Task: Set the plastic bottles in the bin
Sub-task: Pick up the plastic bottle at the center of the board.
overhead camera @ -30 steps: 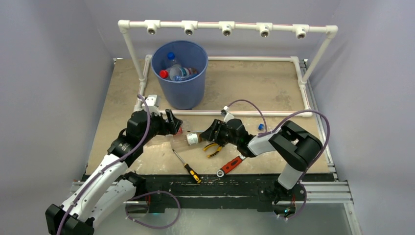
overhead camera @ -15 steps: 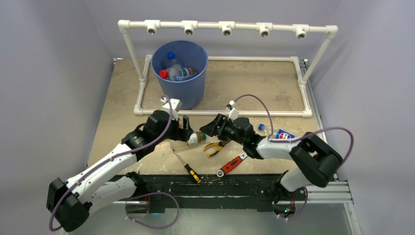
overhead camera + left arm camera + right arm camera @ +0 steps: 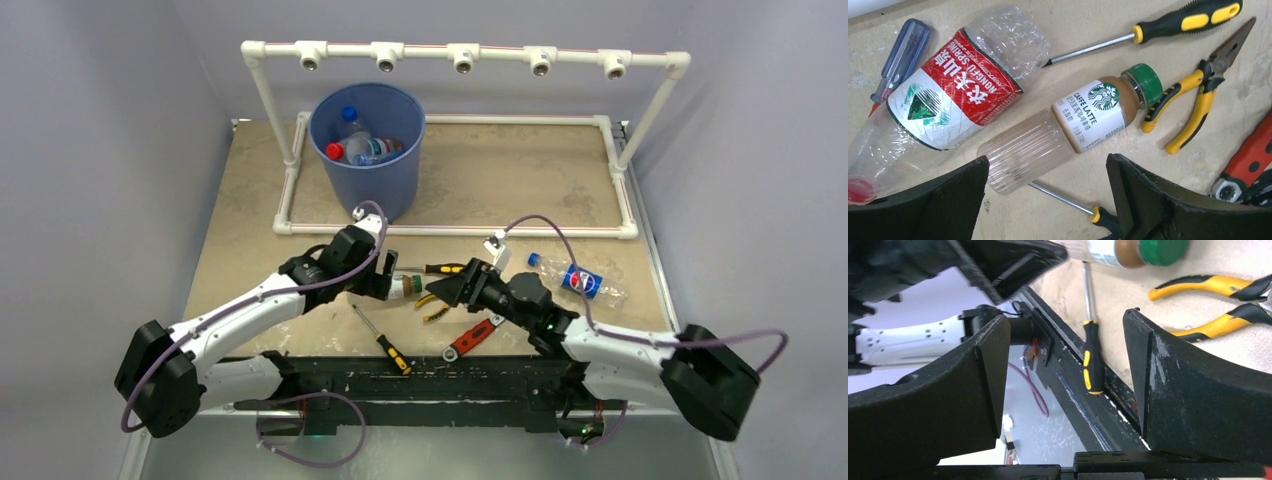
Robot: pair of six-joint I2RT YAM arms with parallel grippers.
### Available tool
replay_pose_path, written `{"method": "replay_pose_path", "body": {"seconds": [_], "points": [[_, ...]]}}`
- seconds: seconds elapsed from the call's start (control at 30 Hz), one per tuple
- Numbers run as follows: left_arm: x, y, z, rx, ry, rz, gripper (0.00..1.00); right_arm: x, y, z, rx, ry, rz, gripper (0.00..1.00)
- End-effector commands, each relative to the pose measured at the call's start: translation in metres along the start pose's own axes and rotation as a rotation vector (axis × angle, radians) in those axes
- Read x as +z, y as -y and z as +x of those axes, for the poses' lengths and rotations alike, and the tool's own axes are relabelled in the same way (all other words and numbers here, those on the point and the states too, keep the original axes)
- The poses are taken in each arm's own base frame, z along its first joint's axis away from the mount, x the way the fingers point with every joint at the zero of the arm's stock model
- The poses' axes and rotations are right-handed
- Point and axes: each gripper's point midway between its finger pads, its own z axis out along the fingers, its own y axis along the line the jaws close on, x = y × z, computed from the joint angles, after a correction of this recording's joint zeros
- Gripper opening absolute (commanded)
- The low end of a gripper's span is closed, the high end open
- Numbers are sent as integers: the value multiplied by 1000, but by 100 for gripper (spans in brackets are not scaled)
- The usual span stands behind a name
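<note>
Both arms have shifted in the last second. The left gripper (image 3: 385, 278) has come down over the coffee bottle (image 3: 405, 287). The right gripper (image 3: 447, 290) has spread and backed off as its arm swung toward the lower right, uncovering a Pepsi bottle (image 3: 580, 280) right of centre.

The left gripper's jaws stand wide apart on either side of the coffee bottle's ribbed clear base and grip nothing. That bottle lies on its side at the centre of the left wrist view, its green cap pointing to the upper right. A crushed clear bottle (image 3: 948, 95) with a red and white label lies just beside it, to the upper left. A thin screwdriver (image 3: 1073, 202) runs under the ribbed base. Yellow-handled pliers (image 3: 1198, 95) lie just past the cap, and a red-handled wrench (image 3: 1253, 150) sits at the right edge.

The right gripper is also spread wide and empty.

The bin (image 3: 400, 185) stands in the upper middle of the overhead view, by the left end of the white pipe frame (image 3: 460, 52). Several bottles (image 3: 358, 143) lie inside it.
</note>
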Motion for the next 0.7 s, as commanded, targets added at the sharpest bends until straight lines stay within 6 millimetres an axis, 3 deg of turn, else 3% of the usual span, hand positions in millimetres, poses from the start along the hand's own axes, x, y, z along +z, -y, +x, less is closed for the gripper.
{"method": "replay_pose_path", "body": {"seconds": [0.0, 0.3, 0.53, 0.67], "points": [[-12, 15, -20, 140, 27, 61, 88, -25, -18, -24, -77, 103, -40, 80], [-2, 30, -10, 492, -93, 76, 87, -66, -24, -32, -128, 152, -68, 80], [4, 45, 5, 730, -134, 126, 85, -74, -24, -32, -162, 149, -61, 81], [12, 44, 1, 796, -107, 112, 86, -74, -24, -33, -174, 154, -61, 81]]}}
